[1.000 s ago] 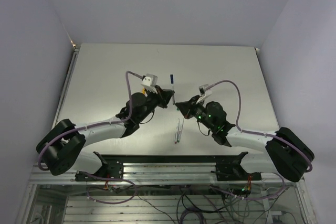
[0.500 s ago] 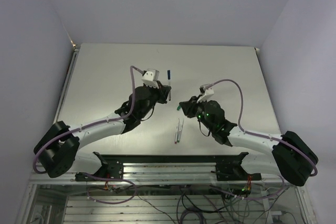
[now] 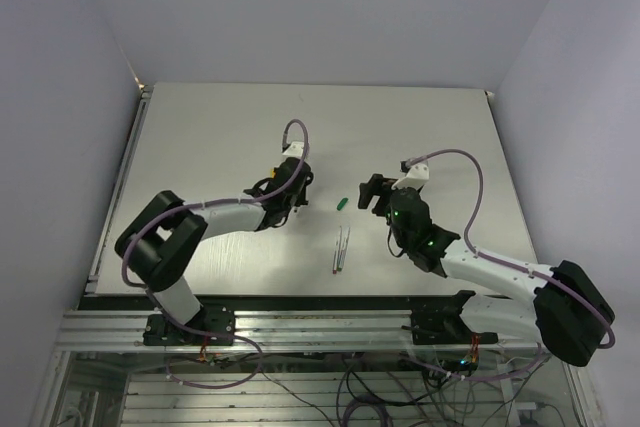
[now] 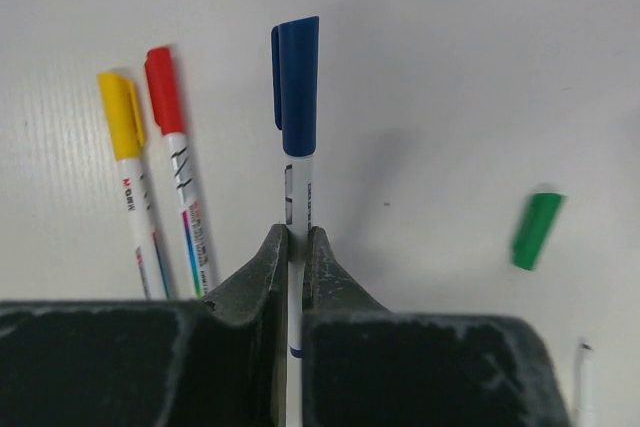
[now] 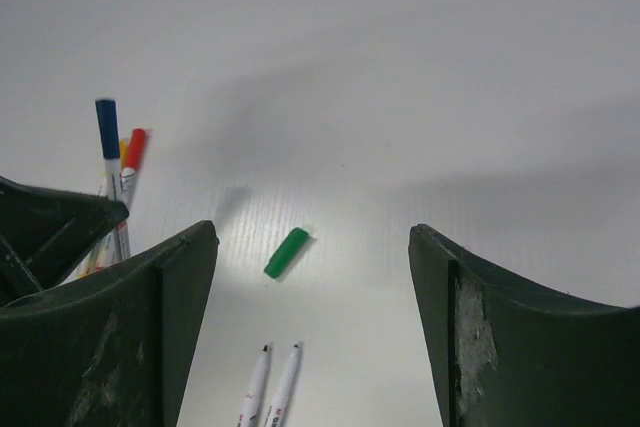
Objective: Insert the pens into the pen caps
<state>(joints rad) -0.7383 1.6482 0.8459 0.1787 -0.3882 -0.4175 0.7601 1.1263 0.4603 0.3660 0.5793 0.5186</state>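
Nearest the bases, two uncapped pens (image 3: 341, 249) lie side by side on the tabletop (image 3: 430, 127): thin white barrels w/ dark tips, lower ends cut off in the right wrist view. Just beyond lies a lone green cap (image 5: 286, 252), betw. both arms. Right end effector (image 3: 366, 193) is spread wide, holding nothing. Left end effector (image 4: 296, 247) is clenched on the blue-capped pen (image 4: 298, 132). The yellow-capped pen (image 4: 130, 162) and red-capped pen (image 4: 172, 147) lie beside it, lower barrels hidden behind the fingers.

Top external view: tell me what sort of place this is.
Probably a robotics lab test cell: white table boxed in by blank walls, robot arms on an aluminium rail, loose wiring underneath.
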